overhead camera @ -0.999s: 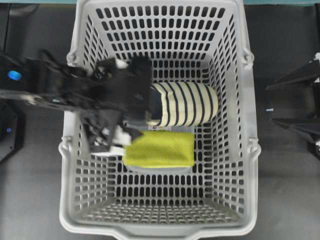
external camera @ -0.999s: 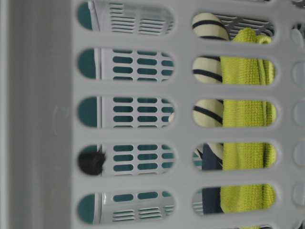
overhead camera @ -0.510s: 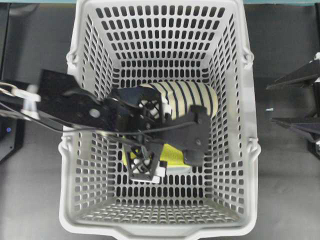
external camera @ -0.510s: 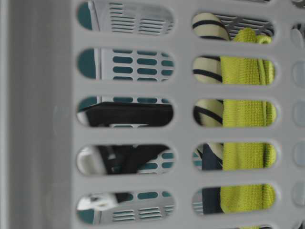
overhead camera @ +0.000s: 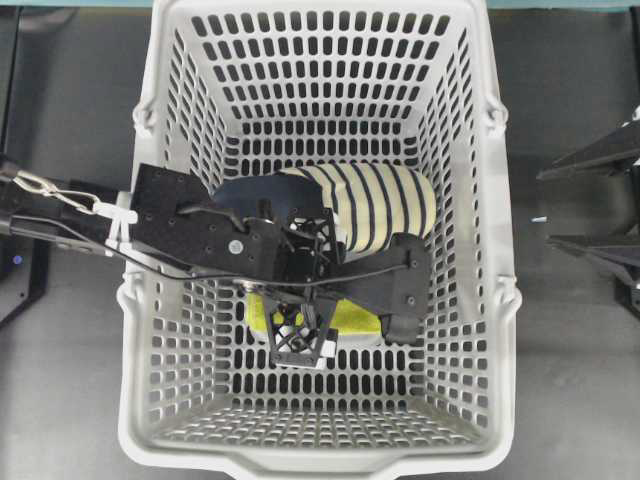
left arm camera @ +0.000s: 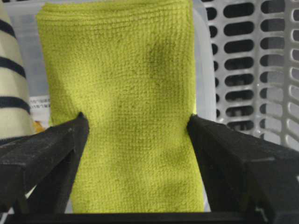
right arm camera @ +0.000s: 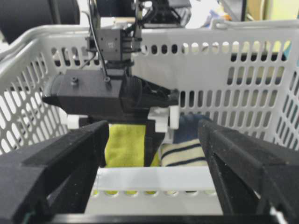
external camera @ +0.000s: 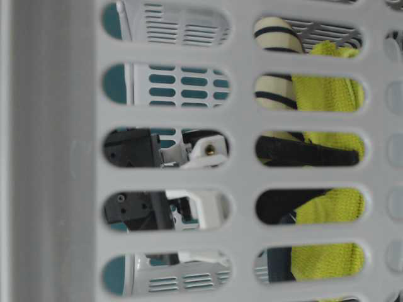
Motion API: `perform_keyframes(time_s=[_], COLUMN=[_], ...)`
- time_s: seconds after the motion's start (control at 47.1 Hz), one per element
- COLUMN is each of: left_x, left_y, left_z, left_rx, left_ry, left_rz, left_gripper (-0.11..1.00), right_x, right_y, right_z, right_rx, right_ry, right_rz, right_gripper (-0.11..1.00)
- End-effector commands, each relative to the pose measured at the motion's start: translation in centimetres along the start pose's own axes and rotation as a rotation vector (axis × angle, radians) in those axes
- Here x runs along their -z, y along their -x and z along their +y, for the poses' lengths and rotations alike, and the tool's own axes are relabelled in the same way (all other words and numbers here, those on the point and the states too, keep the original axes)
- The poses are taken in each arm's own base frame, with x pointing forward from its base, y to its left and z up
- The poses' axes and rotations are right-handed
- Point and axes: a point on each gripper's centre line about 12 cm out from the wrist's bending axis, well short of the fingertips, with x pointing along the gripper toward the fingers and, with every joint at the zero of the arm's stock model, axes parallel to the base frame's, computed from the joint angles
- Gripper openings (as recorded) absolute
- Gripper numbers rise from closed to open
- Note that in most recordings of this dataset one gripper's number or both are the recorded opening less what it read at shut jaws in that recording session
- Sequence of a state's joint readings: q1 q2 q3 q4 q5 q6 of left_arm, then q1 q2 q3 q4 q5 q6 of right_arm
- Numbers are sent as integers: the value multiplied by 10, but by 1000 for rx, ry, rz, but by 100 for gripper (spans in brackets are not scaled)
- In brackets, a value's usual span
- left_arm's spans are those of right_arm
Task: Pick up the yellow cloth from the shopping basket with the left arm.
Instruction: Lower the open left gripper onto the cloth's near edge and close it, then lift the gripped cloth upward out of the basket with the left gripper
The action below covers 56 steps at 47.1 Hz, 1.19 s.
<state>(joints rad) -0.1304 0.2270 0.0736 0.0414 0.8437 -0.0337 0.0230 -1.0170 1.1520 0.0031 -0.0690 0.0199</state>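
My left gripper [left arm camera: 135, 128] stands wide open inside the shopping basket [overhead camera: 170, 120], one finger [left arm camera: 51, 149] at each long edge of the yellow cloth [left arm camera: 124, 107], touching its sides; nothing is lifted. The cloth is a yellow-green terry rectangle, neatly folded, lying on a clear plastic package on the basket floor, just beside the cream-and-navy striped slipper [overhead camera: 375, 205]. My right gripper [right arm camera: 154, 154] is spread wide too, empty, outside the basket. The basket is light grey with slotted walls, on a dark tabletop [overhead camera: 570, 380].
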Motion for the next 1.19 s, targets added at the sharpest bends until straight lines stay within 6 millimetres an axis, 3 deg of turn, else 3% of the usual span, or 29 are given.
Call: perform_keyframes(time_s=[0.0, 0.127, 0.34, 0.404, 0.722, 0.999, 1.168], left_x=[-2, -1, -9, -15, -61, -80, -82], left_y=[5, 5, 15, 24, 110, 186, 201], left_z=[0, 0, 0, 0, -4, -3, -2], left_rx=[-1, -2, -2, -2, 0, -2, -3], left_ry=[-2, -2, -8, -6, -11, -11, -8], left_rz=[-14, -11, -37, -55, -111, -92, -79], left_gripper=[82, 67, 16, 7, 7, 7, 7], right_x=[-5, -7, -12, -13, -12, -12, -13], right_y=[1, 3, 7, 8, 11, 13, 13], right_z=[1, 1, 2, 2, 3, 2, 2], right_rx=[-3, -4, -9, -12, -14, -14, -14], right_ry=[-3, -4, -15, -15, -15, -15, -15], right_rz=[-23, -34, -52, -55, -46, -52, -56], right_gripper=[74, 74, 74, 73, 68, 68, 68])
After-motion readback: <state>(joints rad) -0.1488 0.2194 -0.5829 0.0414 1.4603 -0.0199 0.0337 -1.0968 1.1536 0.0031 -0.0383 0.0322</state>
